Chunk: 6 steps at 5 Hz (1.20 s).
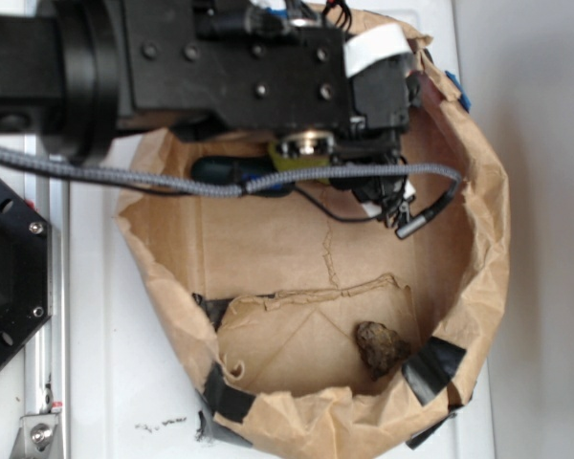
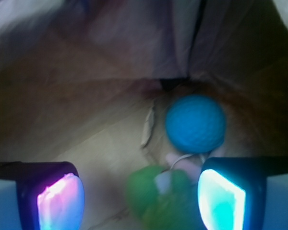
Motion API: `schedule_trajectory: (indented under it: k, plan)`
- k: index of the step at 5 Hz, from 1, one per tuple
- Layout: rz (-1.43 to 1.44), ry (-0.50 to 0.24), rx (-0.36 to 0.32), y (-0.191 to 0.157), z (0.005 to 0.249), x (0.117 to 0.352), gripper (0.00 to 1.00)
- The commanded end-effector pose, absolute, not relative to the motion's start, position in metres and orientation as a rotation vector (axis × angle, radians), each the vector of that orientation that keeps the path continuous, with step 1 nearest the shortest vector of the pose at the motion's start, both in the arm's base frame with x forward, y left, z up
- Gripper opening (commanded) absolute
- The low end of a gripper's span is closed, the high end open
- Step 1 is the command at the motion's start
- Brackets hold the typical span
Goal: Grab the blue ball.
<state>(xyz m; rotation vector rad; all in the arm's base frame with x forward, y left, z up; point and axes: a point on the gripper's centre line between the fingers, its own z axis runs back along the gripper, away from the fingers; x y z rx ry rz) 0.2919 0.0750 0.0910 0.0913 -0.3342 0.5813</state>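
The blue ball (image 2: 195, 123) is a round teal-blue ball lying on the brown paper floor, ahead of my gripper (image 2: 141, 201) and a little right of its midline. My jaws stand wide open with nothing clamped between them. A blurred green plush toy (image 2: 149, 191) with a pale tag lies between the fingers (image 2: 221, 196), close to the right one. In the exterior view the arm (image 1: 258, 67) hangs over the far side of the paper bag (image 1: 478, 239) and hides the ball.
The crumpled brown paper walls ring the workspace, patched with black tape (image 1: 435, 368). A dark brown lump (image 1: 381, 346) lies on the bag floor at the near right. A grey braided cable (image 1: 220, 184) runs across under the arm.
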Motion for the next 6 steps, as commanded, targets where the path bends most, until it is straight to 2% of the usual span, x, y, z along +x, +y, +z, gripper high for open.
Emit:
schedule_trajectory:
  k: [1,4,6]
  plan:
    - [0.644,-0.403,0.097,0.096,0.102,0.305,1.0]
    - [0.674,-0.393,0.107,0.106,0.097,0.32,1.0]
    - [0.644,-0.365,0.116,0.1,0.085,0.305,1.0]
